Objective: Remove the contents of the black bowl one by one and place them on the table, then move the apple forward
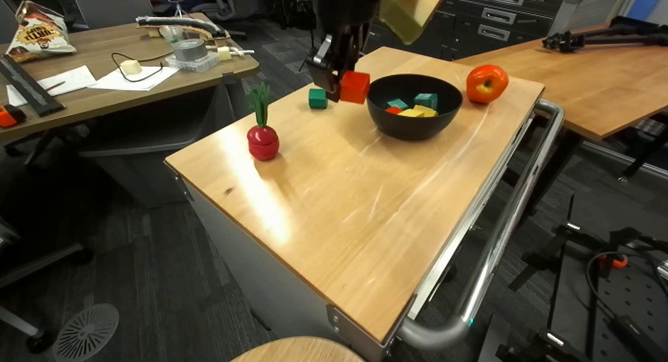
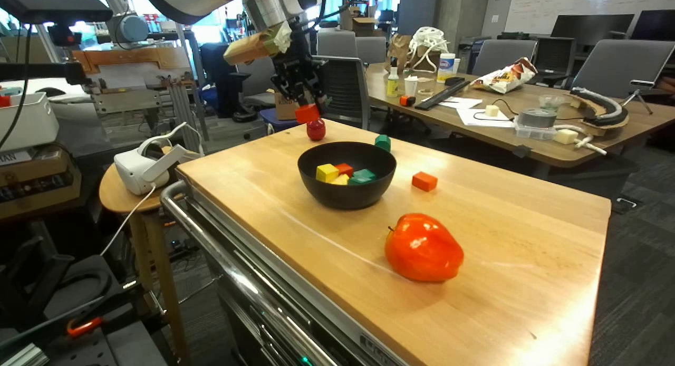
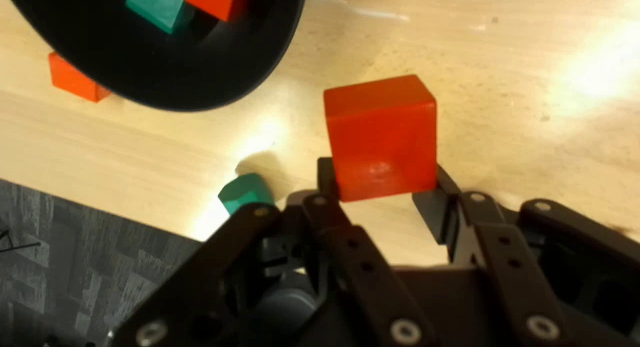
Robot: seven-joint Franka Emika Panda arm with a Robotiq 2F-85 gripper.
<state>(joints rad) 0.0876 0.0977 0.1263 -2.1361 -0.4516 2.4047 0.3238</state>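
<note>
The black claw [image 3: 383, 182] grips a red cuboid block [image 3: 382, 142], raised over the pale wooden desk [image 1: 334, 195]. Near the claw, the round black bowl [image 2: 348, 194] holds yellow, red and green blocks [image 2: 327, 173]; a faceted green block [image 1: 318, 98] and an orange-red block [image 2: 424, 181] lie outside. Farther out sits the red-orange apple [image 2: 423, 247]. Across grey carpet [image 1: 177, 278], a crumpled snack bag [image 1: 42, 33] apparently reads "TURTLE CHIPS".

The black bowl [image 2: 345, 197] stands upright on the table [image 2: 490, 197] and contains yellow blocks [image 2: 327, 173], green blocks [image 2: 364, 176] and a red block [image 2: 344, 169]; overlap leaves the exact count uncertain. A second red block [image 3: 382, 144] is held above the table; a third red block [image 2: 424, 181] and a green block [image 2: 383, 142] rest near the bowl. The red-orange apple [image 2: 424, 248] lies on its side, apart from the bowl.
</note>
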